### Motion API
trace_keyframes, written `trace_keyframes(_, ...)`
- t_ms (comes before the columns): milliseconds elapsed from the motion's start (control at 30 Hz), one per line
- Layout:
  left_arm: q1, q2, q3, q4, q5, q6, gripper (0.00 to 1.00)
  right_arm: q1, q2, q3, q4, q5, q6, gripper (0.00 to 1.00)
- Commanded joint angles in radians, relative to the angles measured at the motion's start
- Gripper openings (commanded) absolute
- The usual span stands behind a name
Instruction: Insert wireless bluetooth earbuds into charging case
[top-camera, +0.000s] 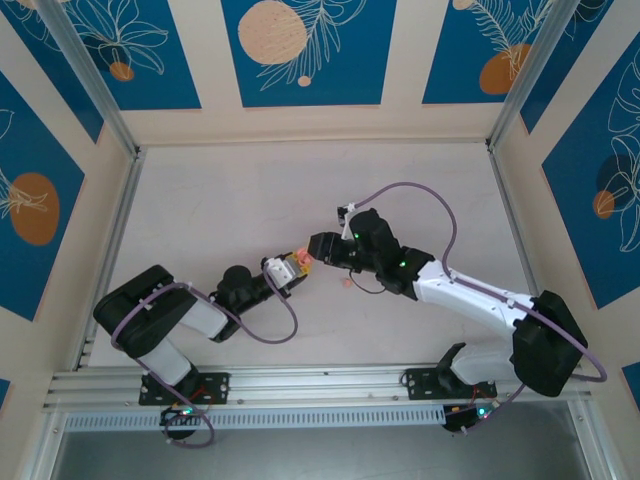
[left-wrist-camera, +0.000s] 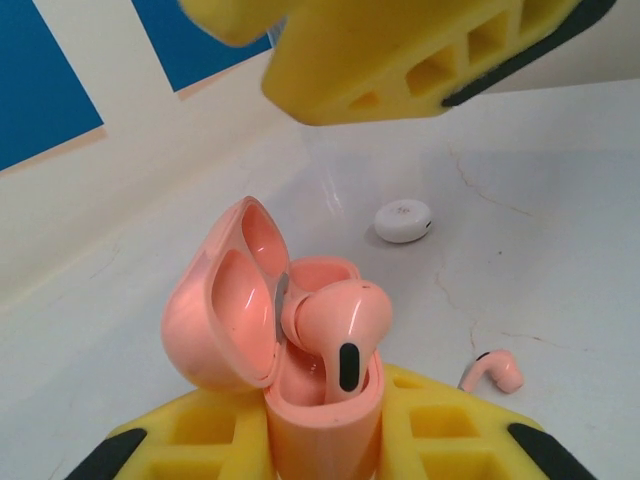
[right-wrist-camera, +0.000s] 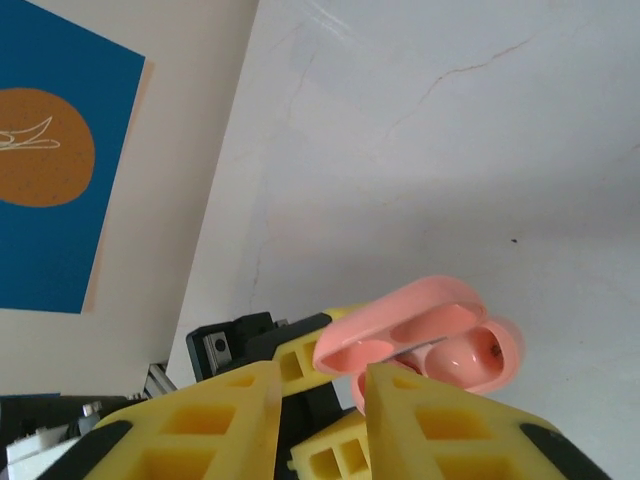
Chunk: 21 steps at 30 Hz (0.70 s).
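The left pincer (top-camera: 288, 268) is clamped on the lower body of the charging case (left-wrist-camera: 322, 425), near the middle of the desk (left-wrist-camera: 560, 200). The right pincer (right-wrist-camera: 322, 390) hangs close over the case, its fingers narrowly apart with nothing between them. One earbud (left-wrist-camera: 340, 325) sits in a well with its rounded head above the rim, and it looks not fully seated. A push landing off-centre could tip it out or twist the case in the grip, and a brush against the open lid (left-wrist-camera: 225, 305) could fold the lid onto the head. The second earbud (left-wrist-camera: 492, 372) lies on the desk just beside the held case, with a white disc (left-wrist-camera: 402, 220) further off. Being small, glossy and flat-lying, it could squirt away from a pinch. The case stands on end, long axis upright in the left wrist view, mouth up toward the right pincer and lid swung to the left of that view. The seated earbud points stem-down, while the loose one lies on its side, long axis flat to the desk
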Motion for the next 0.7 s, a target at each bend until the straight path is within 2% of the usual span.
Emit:
trace_keyframes(0, -0.013, -0.018, 0.022, 0.046, 0.034, -0.023, 0.22, -0.014, -0.031, -0.033, 0.002, -0.057, -0.038, 0.25)
trace_keyframes(167, -0.013, -0.018, 0.021, 0.045, 0.037, -0.026, 0.22, -0.025, -0.021, -0.055, -0.007, -0.103, -0.027, 0.2)
trace_keyframes(667, -0.013, -0.024, 0.015, 0.044, 0.031, -0.028, 0.22, -0.027, 0.076, -0.044, 0.055, -0.165, -0.005, 0.15)
